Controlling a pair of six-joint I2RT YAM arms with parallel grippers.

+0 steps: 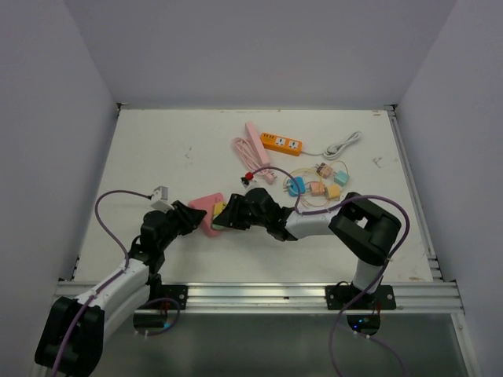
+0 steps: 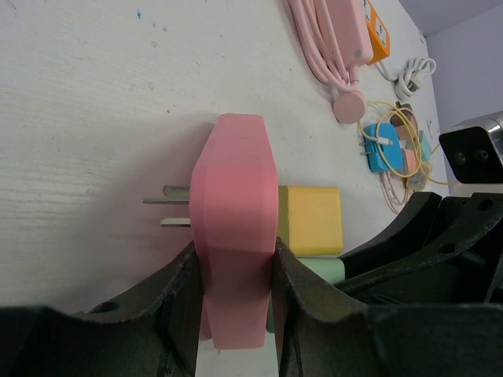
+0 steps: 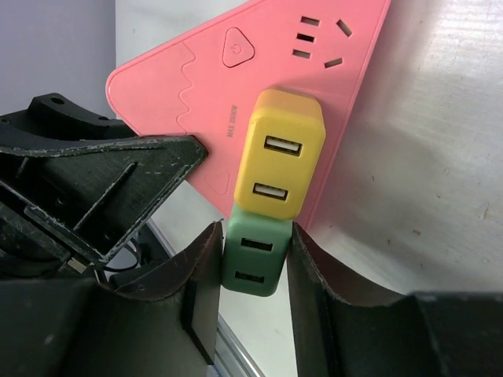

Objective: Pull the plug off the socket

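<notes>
Top view: L gripper (image 1: 195, 217) and R gripper (image 1: 232, 215) meet nose to nose just below frame centre, w/ the pink socket block (image 1: 207, 210) between them on the white table (image 1: 157, 149). Yellow plug (image 1: 219, 209) peeks out at the block's right edge; grip detail is too small to read here. Upper centre holds a pink power strip (image 1: 255, 141) and an orange power strip (image 1: 281, 144) w/ a white cable (image 1: 343, 144). A cluster of small coloured adapters (image 1: 318, 187) lies right of centre. Left wrist view: L gripper's fingers (image 2: 177, 298) are clamped on both faces of the pink socket block at lower centre. The block stands on edge, w/ two metal prongs (image 2: 169, 206) sticking out to frame left. Yellow plug sits against its right face, green plug (image 2: 322, 271) just below that, and R gripper's black body fills the lower right. Right wrist view: R gripper's fingers (image 3: 200, 283) are closed against both sides of the green plug at bottom centre. The green plug sits against the block and touches the yellow plug above it, both w/ two USB ports facing the cam. L gripper shows at frame left, beside the block's corner.
</notes>
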